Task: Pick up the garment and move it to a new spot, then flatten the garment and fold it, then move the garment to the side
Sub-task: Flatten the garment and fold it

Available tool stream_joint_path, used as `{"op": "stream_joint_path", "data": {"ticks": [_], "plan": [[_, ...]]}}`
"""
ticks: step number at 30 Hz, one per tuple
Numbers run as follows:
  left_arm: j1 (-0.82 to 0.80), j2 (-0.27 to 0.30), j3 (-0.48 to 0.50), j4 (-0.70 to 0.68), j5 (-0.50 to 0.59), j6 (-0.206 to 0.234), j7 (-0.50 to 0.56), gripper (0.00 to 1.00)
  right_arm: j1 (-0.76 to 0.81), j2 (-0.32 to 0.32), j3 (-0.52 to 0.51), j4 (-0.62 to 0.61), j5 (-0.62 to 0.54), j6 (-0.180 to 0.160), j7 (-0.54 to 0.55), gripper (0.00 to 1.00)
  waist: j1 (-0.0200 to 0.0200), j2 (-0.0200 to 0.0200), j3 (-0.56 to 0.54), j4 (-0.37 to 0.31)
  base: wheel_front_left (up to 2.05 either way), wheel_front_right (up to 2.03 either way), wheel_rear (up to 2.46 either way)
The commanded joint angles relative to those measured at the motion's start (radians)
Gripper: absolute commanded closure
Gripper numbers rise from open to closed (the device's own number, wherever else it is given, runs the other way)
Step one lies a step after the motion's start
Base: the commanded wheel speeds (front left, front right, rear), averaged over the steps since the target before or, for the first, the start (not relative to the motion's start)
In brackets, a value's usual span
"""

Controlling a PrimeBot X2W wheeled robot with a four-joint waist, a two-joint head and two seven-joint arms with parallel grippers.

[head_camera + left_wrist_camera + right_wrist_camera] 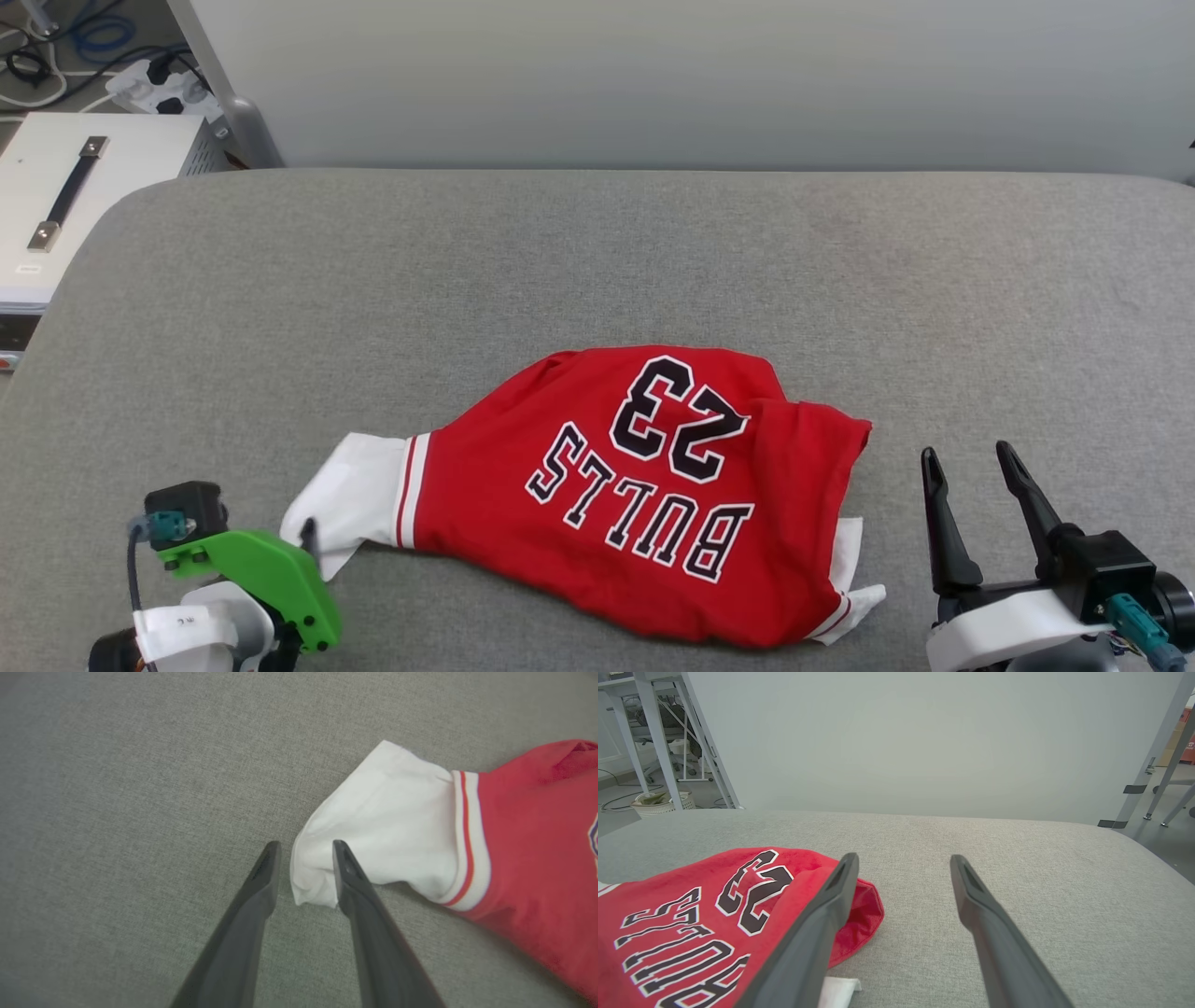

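The garment (644, 485), a red jersey with black "BULLS" and "23" lettering, lies loosely spread on the grey table (597, 261), near its front edge. Its white sleeve (387, 826) with red-striped trim points left. My left gripper (306, 847) is open, and the sleeve's corner lies between its fingertips without being clamped. In the head view the left gripper (308, 546) sits at the lower left under its green mount. My right gripper (968, 457) stands open just right of the garment's red edge (691, 914), and nothing lies between the fingers of the right gripper (903, 858).
A white box with a black handle (56, 205) stands off the table's left side, with a power strip and cables (159, 84) behind it. A pale wall runs along the table's far edge. Metal frame legs (1153, 765) stand beyond the right end.
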Motion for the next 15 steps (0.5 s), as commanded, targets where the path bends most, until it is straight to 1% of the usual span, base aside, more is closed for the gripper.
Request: {"op": "stream_joint_path", "data": {"ticks": [1,2,4,7,8,10,12,13,15], "plan": [[0.000,-0.004,-0.010,-0.009,0.016,-0.019,-0.025,0.00,0.017,0.000,0.002,0.006,-0.006,-0.001,-0.002,0.00,0.0000,0.0000,-0.011,0.004,0.00,0.00,0.00],[-0.003,-0.007,-0.012,-0.015,0.021,-0.027,-0.044,0.00,0.018,0.000,0.002,0.008,-0.006,-0.001,-0.002,0.00,0.0000,0.0000,-0.014,0.005,0.00,0.00,0.00],[-0.010,-0.010,-0.028,-0.035,0.033,-0.066,-0.088,0.00,0.020,0.000,0.001,0.011,-0.007,-0.001,-0.002,0.00,0.0000,0.0000,-0.024,0.009,0.00,0.00,0.00],[-0.019,-0.015,-0.043,-0.069,0.059,-0.115,-0.182,0.00,0.022,0.000,-0.005,0.005,-0.008,-0.001,-0.002,0.00,0.0000,0.0000,-0.037,0.016,0.00,0.00,0.00],[-0.020,-0.016,-0.046,-0.077,0.070,-0.121,-0.210,0.00,0.024,0.000,-0.007,0.004,-0.010,-0.001,-0.002,0.00,0.0000,0.0000,-0.041,0.019,0.00,0.00,0.00],[-0.023,-0.010,-0.071,-0.102,0.106,-0.158,-0.275,0.00,0.025,0.000,-0.009,-0.002,-0.011,-0.001,0.004,0.00,0.0000,0.0000,-0.048,0.026,0.00,0.00,0.00],[-0.022,-0.014,-0.088,-0.121,0.130,-0.186,-0.342,0.00,0.028,0.000,0.000,-0.010,0.004,-0.001,0.032,0.00,0.0000,0.0000,-0.055,0.034,0.00,0.00,0.00],[-0.021,-0.015,-0.101,-0.130,0.147,-0.203,-0.377,0.00,0.029,-0.003,0.013,-0.014,0.016,-0.001,0.065,0.00,0.0000,0.0000,-0.058,0.039,0.00,0.00,0.00],[-0.020,-0.026,-0.116,-0.142,0.171,-0.214,-0.422,0.00,0.030,-0.025,0.043,-0.028,0.045,-0.001,0.138,0.00,0.0000,0.0000,-0.061,0.051,0.00,0.00,0.00]]}}
